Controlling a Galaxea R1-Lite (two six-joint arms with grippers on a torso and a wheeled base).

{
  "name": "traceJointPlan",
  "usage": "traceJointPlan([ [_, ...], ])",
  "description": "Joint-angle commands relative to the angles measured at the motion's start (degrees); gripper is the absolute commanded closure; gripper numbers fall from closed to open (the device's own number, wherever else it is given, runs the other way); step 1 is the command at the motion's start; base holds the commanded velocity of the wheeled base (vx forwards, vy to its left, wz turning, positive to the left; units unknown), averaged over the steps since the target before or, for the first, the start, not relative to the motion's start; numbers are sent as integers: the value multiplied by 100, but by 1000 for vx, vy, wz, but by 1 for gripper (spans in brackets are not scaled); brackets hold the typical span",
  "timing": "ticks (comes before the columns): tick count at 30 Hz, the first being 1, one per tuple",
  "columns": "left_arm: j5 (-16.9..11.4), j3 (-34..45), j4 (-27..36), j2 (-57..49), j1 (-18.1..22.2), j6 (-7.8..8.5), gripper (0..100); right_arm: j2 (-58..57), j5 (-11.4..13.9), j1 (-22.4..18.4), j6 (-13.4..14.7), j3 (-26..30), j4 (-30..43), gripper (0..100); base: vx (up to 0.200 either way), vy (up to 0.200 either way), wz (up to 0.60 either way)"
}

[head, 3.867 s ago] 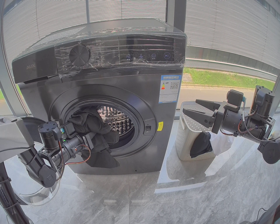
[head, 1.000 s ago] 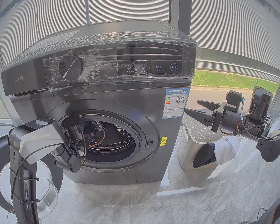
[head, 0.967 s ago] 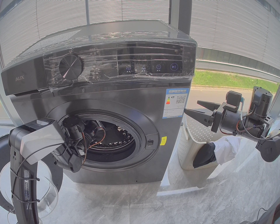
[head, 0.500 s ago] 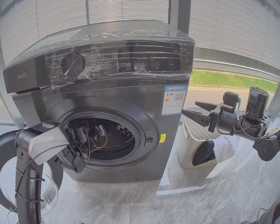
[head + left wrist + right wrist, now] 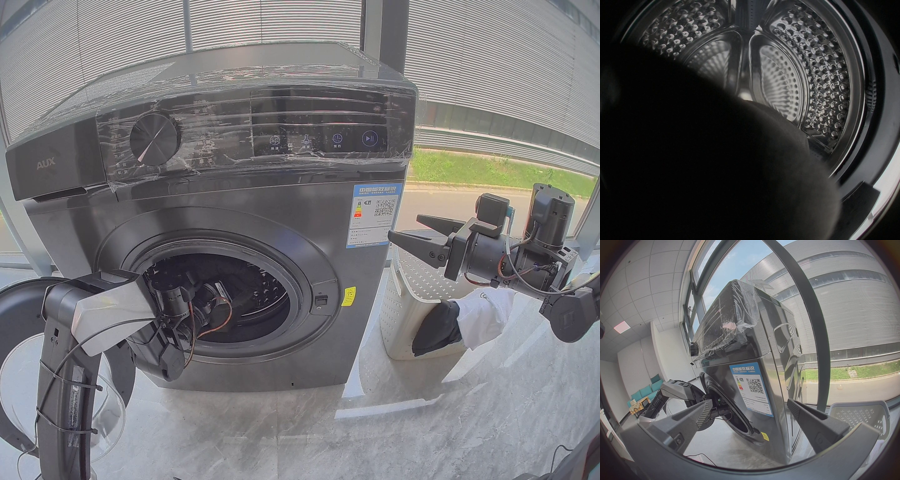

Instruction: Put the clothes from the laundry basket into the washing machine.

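The grey washing machine point(image 5: 262, 194) stands with its round door opening uncovered. My left arm's wrist point(image 5: 209, 301) sits in that opening, its gripper end inside the drum. In the left wrist view a dark garment point(image 5: 709, 162) lies close in front of the perforated steel drum point(image 5: 793, 78). To the right of the machine stands the white laundry basket point(image 5: 403, 312); a black garment point(image 5: 437, 326) and a white garment point(image 5: 486, 315) hang over its rim. My right gripper point(image 5: 417, 234) hovers open above the basket, holding nothing, and in the right wrist view it point(image 5: 749, 403) points toward the machine's front.
The machine's glass door point(image 5: 28, 356) is swung out at the left, behind my left arm. Pale marble floor point(image 5: 300, 431) lies free in front of the machine. Windows and a pillar stand behind. The basket rim point(image 5: 862, 416) is close under my right gripper.
The black garment that hung from the door opening in my left gripper 3.9 s ago is now inside the drum with the wrist. The head camera has shifted. The right arm barely moved.
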Motion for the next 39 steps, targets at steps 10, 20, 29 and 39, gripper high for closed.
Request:
traceJointPlan([
  [10,-113,-922,-72,80,-45,12,100,22,5,-25,0,-9,-3,0,0,0,0],
  [20,-157,-1230,-239,230,-159,-32,100,22,5,-34,0,-9,-3,0,0,0,0],
  [29,-333,-1291,-257,239,-159,-58,0,22,5,-34,0,-9,-3,0,0,0,0],
  [39,-315,-1317,-239,221,-141,-40,0,22,5,-34,0,-9,-3,0,0,0,0],
])
